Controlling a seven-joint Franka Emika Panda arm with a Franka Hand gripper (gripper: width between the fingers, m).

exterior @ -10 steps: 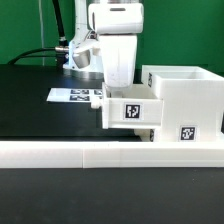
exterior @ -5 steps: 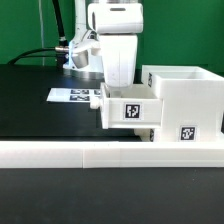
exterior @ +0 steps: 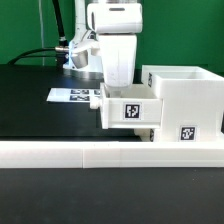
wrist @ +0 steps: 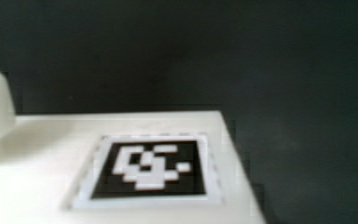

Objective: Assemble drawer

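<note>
White plastic boxy drawer housing sits on the black table behind the long low white rail, a smaller tagged white tray protruding from its side. Behind the tray, the gripper is hidden; its grip cannot be told.

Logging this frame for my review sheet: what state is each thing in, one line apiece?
Large white boxy plastic housing: upright on the black table, open at the top.
Small white tagged tray: partly inserted in the housing, sticking out toward the exterior view's left.
Robot gripper: down behind the tray; fingers hidden, open or shut unclear.
Flat white marker board: lying flat on the table.
Long low white rail: lying along the front edge.
</note>
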